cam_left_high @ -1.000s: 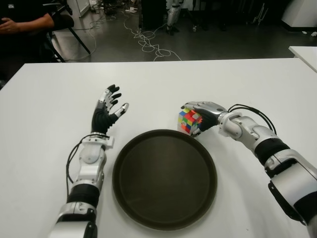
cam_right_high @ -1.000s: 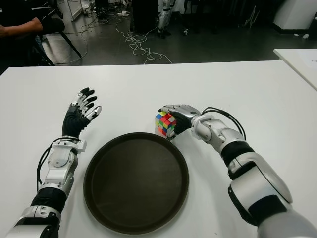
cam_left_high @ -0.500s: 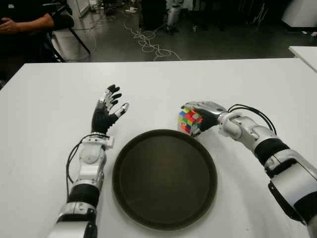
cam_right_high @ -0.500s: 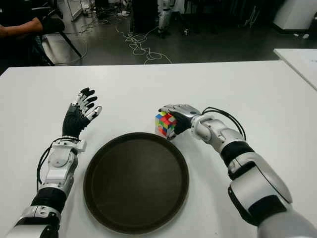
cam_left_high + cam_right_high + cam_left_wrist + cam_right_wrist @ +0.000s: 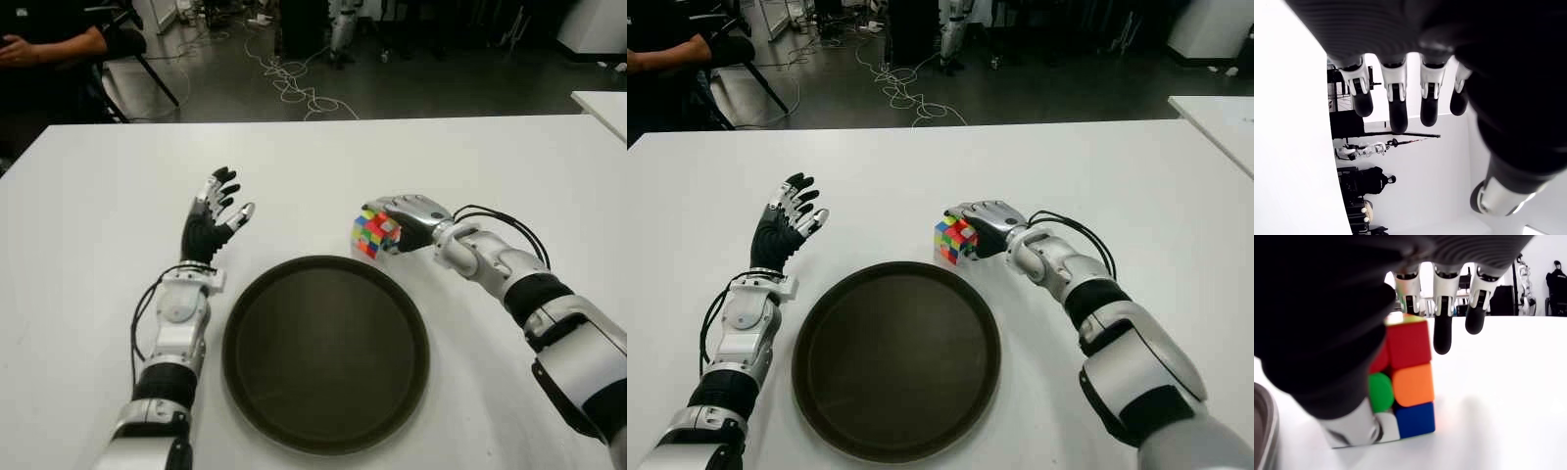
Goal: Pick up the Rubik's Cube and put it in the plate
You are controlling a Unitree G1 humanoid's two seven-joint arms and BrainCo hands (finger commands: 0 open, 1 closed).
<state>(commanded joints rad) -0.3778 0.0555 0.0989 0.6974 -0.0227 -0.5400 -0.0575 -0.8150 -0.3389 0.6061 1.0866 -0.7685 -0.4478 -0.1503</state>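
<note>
While the right hand (image 5: 409,217) clasps the Rubik's Cube (image 5: 373,234) from the right side, the cube sits just beyond the far rim of the plate (image 5: 325,354), tilted a little. In the right wrist view the thumb presses one face of the cube (image 5: 1406,377) and the fingers (image 5: 1442,335) curl down past its far side — whether its lower edge touches the table (image 5: 88,245) or is just clear of it, I cannot tell. The dark round plate lies on the white table between the two arms. The left hand (image 5: 213,217) shows to the left of the plate, palm raised and fingers spread, holding nothing — its wrist view shows the fingers (image 5: 1396,100) straight. Beyond the table's far edge a person's arm (image 5: 54,44) shows at the upper left.
</note>
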